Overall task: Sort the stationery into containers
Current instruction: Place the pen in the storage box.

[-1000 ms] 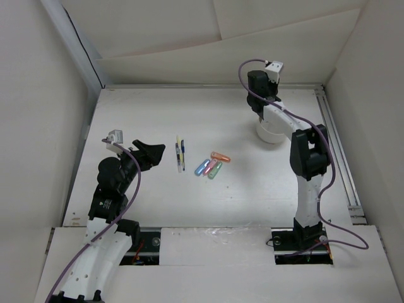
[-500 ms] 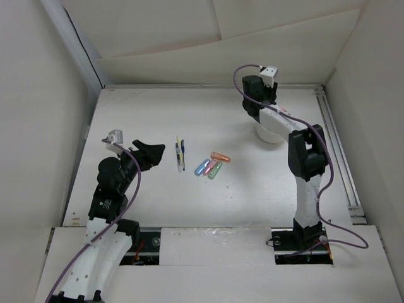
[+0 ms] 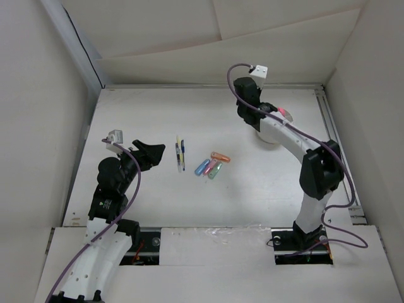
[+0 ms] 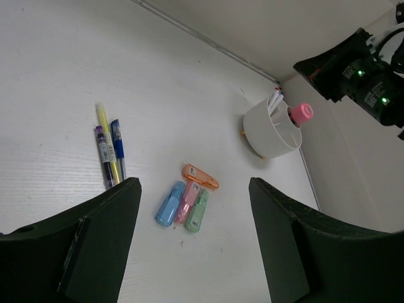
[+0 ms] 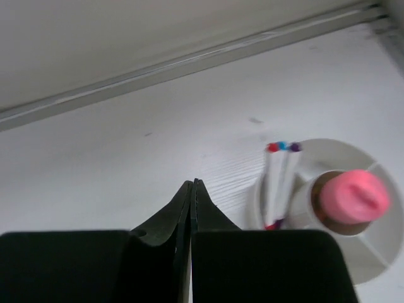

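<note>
The white divided cup (image 3: 273, 137) stands at the back right; it also shows in the left wrist view (image 4: 270, 132) and the right wrist view (image 5: 372, 252). It holds a pink rounded piece (image 5: 352, 196) and thin pens (image 5: 279, 183). Blue (image 3: 202, 167), pink (image 3: 209, 167), green (image 3: 215, 170) and orange (image 3: 220, 157) markers lie together mid-table. A yellow pen (image 3: 178, 148) and a blue pen (image 3: 183, 155) lie to their left. My right gripper (image 3: 250, 121) is shut and empty, just left of the cup. My left gripper (image 3: 151, 153) is open and empty, left of the pens.
A dark purple pen (image 4: 102, 154) lies beside the yellow pen (image 4: 106, 140). A metal rail (image 3: 334, 139) runs along the table's right edge. White walls close in the back and both sides.
My right arm has swung left, off the cup, with the gripper shut. The pink piece in the cup now shows from above. The left arm has not moved.
</note>
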